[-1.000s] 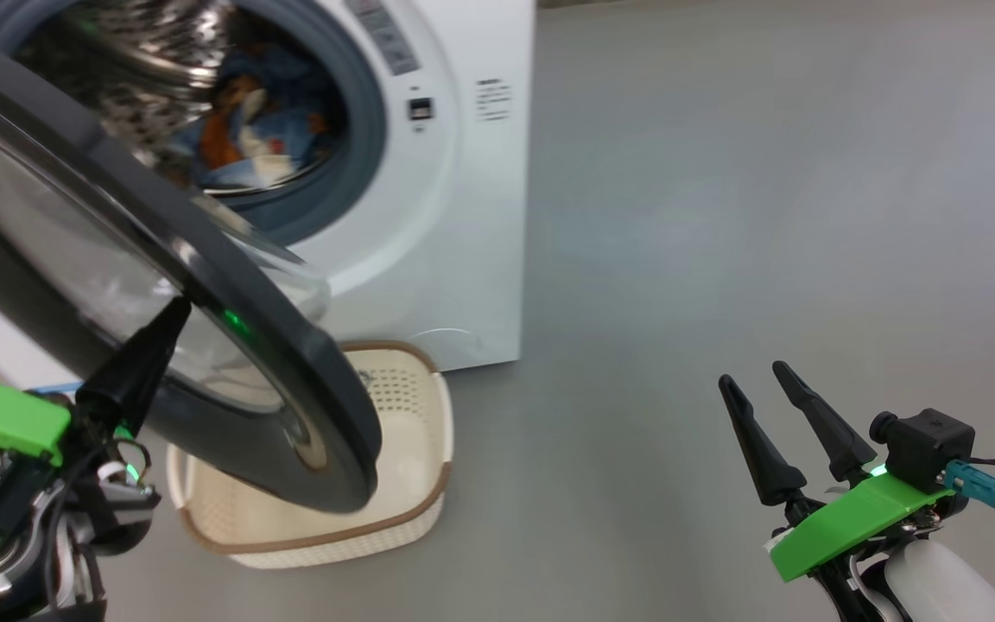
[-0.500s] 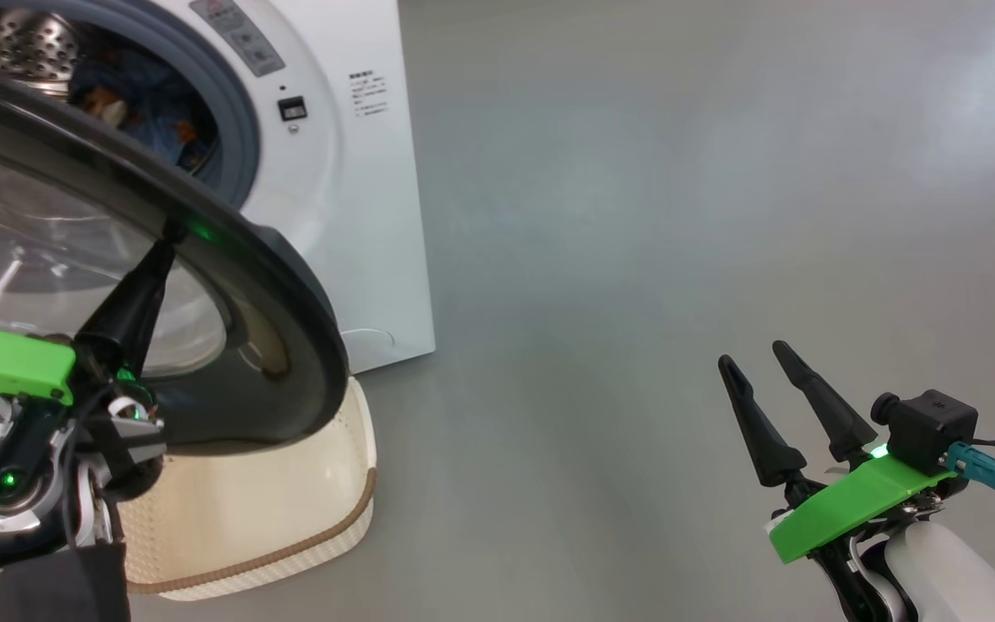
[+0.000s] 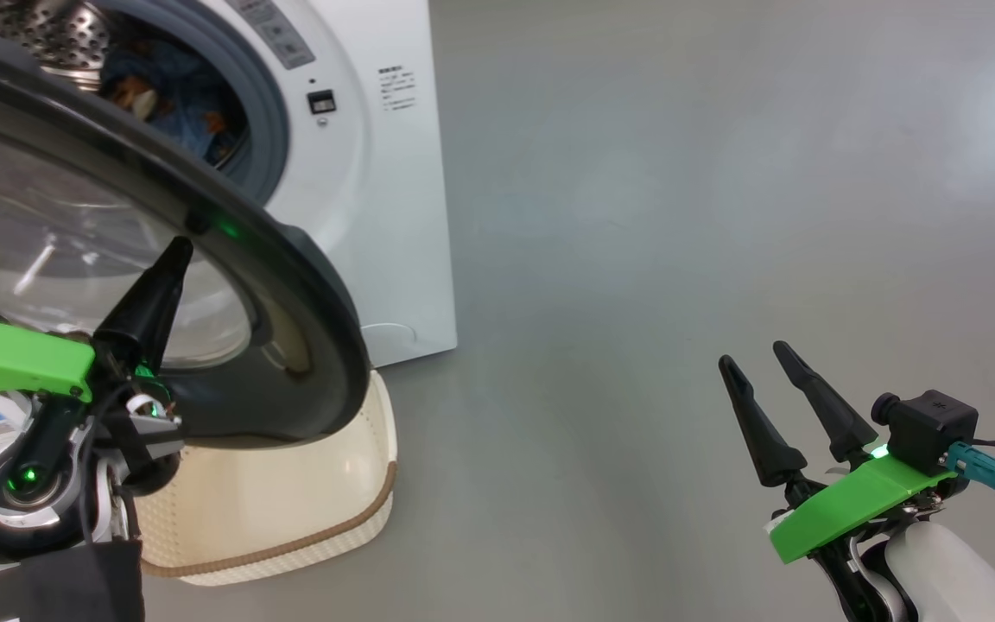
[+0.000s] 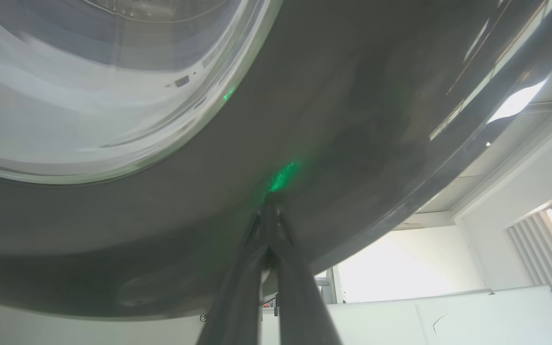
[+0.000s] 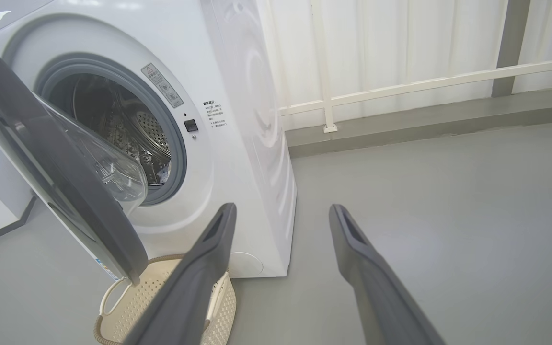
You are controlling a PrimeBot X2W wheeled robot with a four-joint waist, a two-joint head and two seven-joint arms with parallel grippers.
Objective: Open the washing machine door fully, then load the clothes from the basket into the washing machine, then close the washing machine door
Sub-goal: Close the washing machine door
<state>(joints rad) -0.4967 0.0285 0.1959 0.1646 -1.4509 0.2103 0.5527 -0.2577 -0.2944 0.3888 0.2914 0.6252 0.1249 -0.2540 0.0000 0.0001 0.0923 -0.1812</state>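
The left gripper, fingers pressed together, touches its tips to the black rim of the door ahead. The right gripper is spread and empty, with the washing machine well off to its left.

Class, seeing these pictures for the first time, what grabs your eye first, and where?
The black-rimmed washing machine door looms at the head view's left, partly open, with the shut left end effector tipped against its rim. Behind it, blue clothes lie in the drum; the cream basket sits beneath the door.
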